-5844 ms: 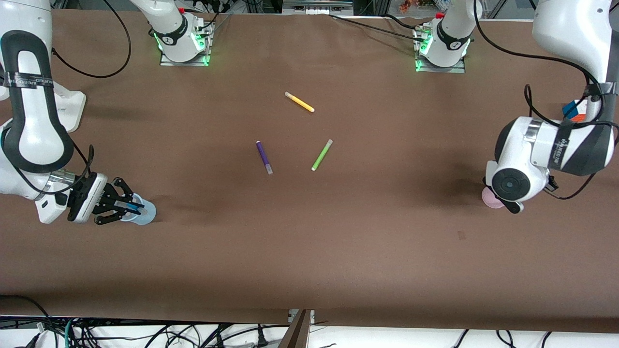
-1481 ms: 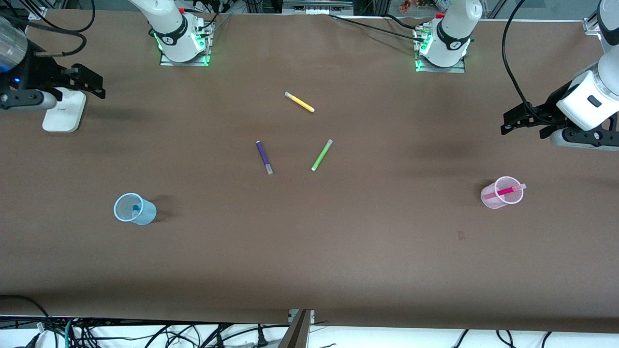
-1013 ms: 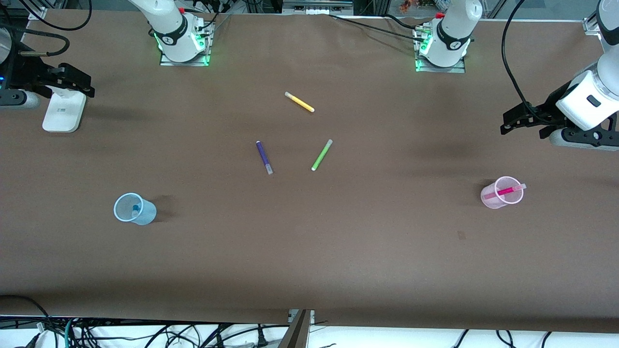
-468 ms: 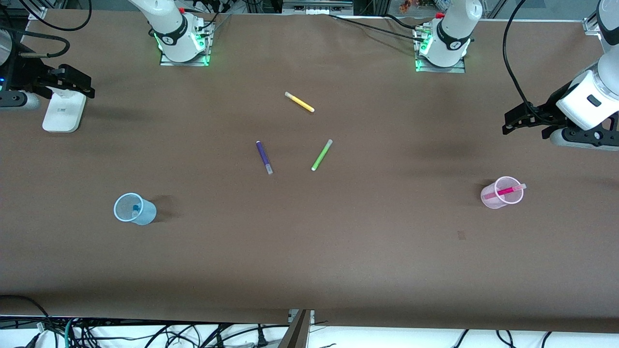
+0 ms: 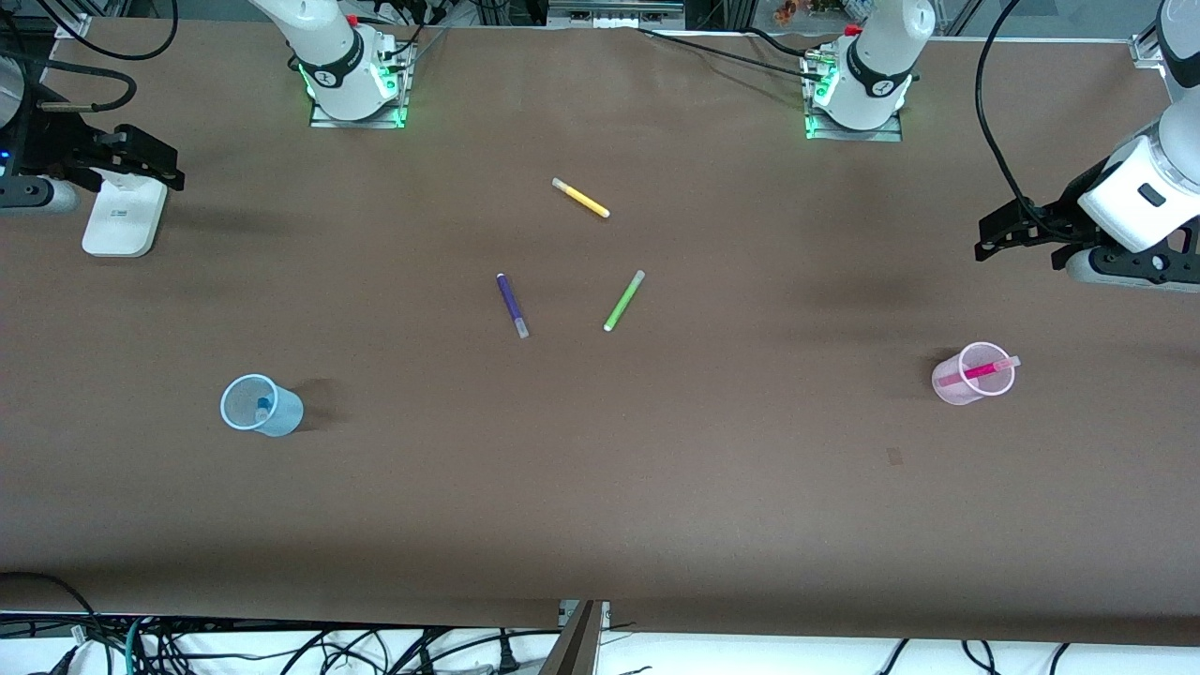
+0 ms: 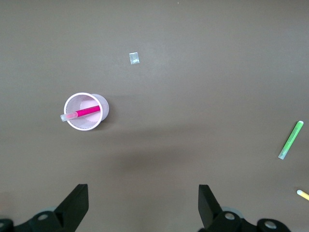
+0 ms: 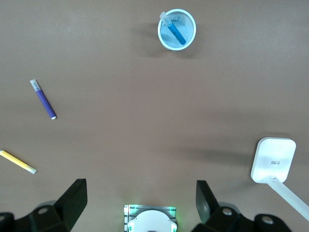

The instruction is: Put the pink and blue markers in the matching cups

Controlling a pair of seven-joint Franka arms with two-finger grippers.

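The pink marker leans in the pale pink cup at the left arm's end of the table; both show in the left wrist view, marker in cup. The blue marker stands in the light blue cup at the right arm's end; in the right wrist view the marker sits in the cup. My left gripper is open and empty, raised high at the left arm's end. My right gripper is open and empty, raised over the white stand.
A purple marker, a lime-green marker and a yellow marker lie on the brown table's middle. A white stand sits at the right arm's end. The arm bases stand along the table's edge farthest from the front camera.
Both arms have let go of the markers in the cups and lifted away to the table's ends. Over the last second they hardly move.
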